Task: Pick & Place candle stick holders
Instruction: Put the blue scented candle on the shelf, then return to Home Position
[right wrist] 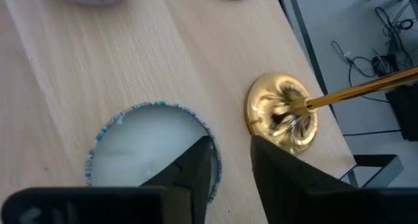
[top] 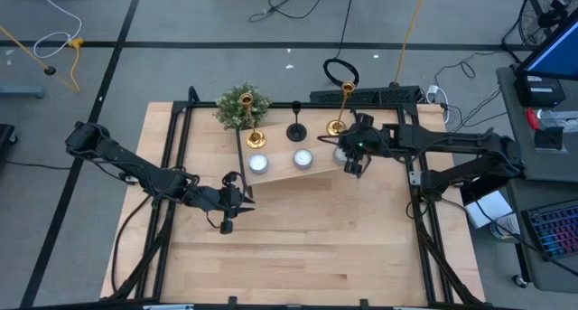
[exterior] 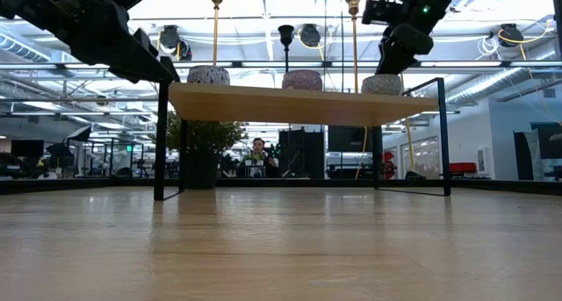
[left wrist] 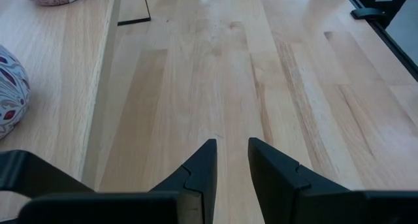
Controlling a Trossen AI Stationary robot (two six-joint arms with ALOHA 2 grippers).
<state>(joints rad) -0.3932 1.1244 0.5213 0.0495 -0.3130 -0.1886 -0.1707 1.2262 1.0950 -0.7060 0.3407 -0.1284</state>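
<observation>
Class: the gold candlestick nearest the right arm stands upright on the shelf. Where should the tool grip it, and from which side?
Grip the thin stem of the gold candlestick just above its flared base, approaching level from the right tool's side; the wide round base is probably too broad.

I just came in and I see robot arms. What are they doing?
The right tool hovers over the raised wooden shelf, close to a gold candlestick. It holds nothing yet. Another gold candlestick and a black candlestick stand on the shelf behind three round candles. The left tool waits in front of the shelf, empty.
</observation>
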